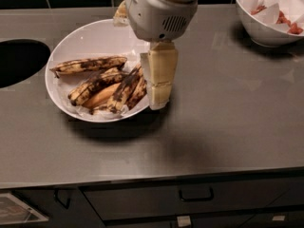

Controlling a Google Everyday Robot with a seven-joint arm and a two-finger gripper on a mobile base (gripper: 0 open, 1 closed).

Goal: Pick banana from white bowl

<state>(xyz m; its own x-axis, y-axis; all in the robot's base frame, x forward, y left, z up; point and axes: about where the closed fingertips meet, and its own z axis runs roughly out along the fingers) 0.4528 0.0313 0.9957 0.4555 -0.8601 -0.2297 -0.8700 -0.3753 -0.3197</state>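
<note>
The wide, shallow white bowl [90, 37] sits on the grey counter left of centre, lined with crumpled white paper. Several overripe bananas [97, 82] with black patches lie across its lower half. The longest one [88, 64] lies crosswise at the back, and the others fan out toward the bowl's right rim. My gripper [156, 101] hangs down from the white wrist housing [159, 11]. Its tip is at the bowl's right rim, just beside the rightmost banana [137, 91]. The gripper holds nothing that I can see.
A deeper white bowl [266, 30] with red pieces on white paper stands at the back right. A dark round opening [19, 61] is cut into the counter at the left. Dark tiles run along the back. Drawers with handles [194, 196] are below the front edge.
</note>
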